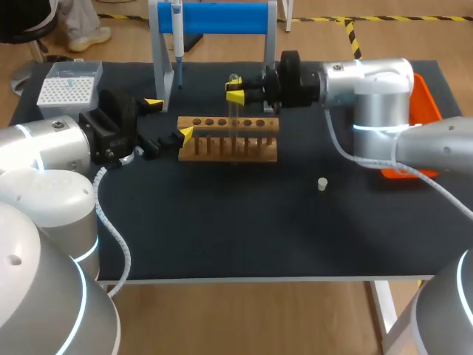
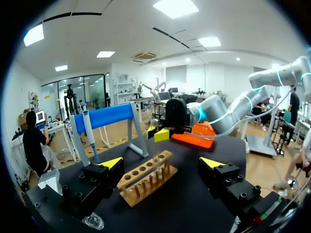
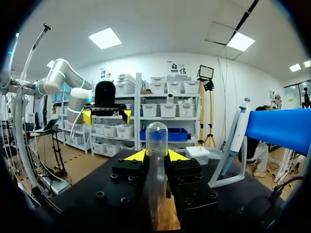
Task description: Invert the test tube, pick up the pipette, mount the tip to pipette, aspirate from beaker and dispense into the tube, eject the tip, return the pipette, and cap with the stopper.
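Note:
A clear test tube (image 1: 235, 118) stands upright over the wooden rack (image 1: 255, 124), rounded end up (image 3: 156, 138). My right gripper (image 1: 235, 92) is shut on its upper part, one yellow-tipped finger on each side (image 3: 156, 156). The tube's lower end reaches down among the rack's holes (image 2: 156, 165). My left gripper (image 1: 169, 119) stands open at the rack's left end, holding nothing (image 2: 160, 162). The pipette (image 1: 177, 44) hangs on the blue stand behind the rack. A small white stopper (image 1: 322, 183) lies on the mat to the right.
A white tip box (image 1: 66, 89) sits at the back left corner. An orange tray (image 1: 425, 103) lies behind my right arm. A small glass vessel (image 2: 93, 221) sits under my left wrist. The blue stand's legs (image 1: 161, 66) rise close behind the rack.

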Action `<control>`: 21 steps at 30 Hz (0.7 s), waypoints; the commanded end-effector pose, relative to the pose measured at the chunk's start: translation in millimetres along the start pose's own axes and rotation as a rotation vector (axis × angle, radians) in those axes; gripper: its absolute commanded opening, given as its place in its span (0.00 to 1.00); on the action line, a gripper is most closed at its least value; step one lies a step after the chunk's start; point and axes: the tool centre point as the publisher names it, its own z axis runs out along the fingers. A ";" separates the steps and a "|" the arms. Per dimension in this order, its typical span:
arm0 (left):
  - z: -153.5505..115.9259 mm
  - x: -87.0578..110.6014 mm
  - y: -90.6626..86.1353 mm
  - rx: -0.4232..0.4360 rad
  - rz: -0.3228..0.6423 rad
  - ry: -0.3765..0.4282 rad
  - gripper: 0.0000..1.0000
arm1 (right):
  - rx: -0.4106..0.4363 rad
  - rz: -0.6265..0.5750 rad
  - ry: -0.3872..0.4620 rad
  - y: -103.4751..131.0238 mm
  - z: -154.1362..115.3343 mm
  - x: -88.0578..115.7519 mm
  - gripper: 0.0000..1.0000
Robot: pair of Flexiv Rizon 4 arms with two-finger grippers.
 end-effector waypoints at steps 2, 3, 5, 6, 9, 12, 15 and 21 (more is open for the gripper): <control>0.5 -0.2 1.4 0.006 -0.001 0.000 1.00 | 0.010 -0.002 -0.008 7.6 -1.0 3.4 0.00; 0.5 -0.2 1.4 0.006 -0.001 0.000 1.00 | 0.012 -0.002 -0.009 8.8 -1.1 3.7 0.00; 0.5 -0.2 1.4 0.006 -0.001 0.000 1.00 | 0.017 -0.003 -0.012 10.8 -1.5 4.3 0.00; 0.5 -0.2 1.4 0.006 -0.001 0.000 1.00 | 0.018 -0.003 -0.013 11.8 -1.5 4.4 0.00; 0.5 -0.2 1.4 0.006 -0.001 0.000 1.00 | 0.019 -0.004 -0.017 15.1 -2.0 5.3 0.00; 0.5 -0.2 1.4 0.006 -0.001 0.000 1.00 | 0.010 -0.003 -0.025 20.5 -2.4 6.1 0.00; 0.5 -0.2 1.4 0.006 -0.001 0.000 1.00 | -0.005 0.003 -0.034 26.2 -2.6 6.8 0.00; 0.5 -0.2 1.4 0.006 -0.001 0.000 1.00 | -0.008 0.003 -0.037 35.2 -2.6 11.8 0.00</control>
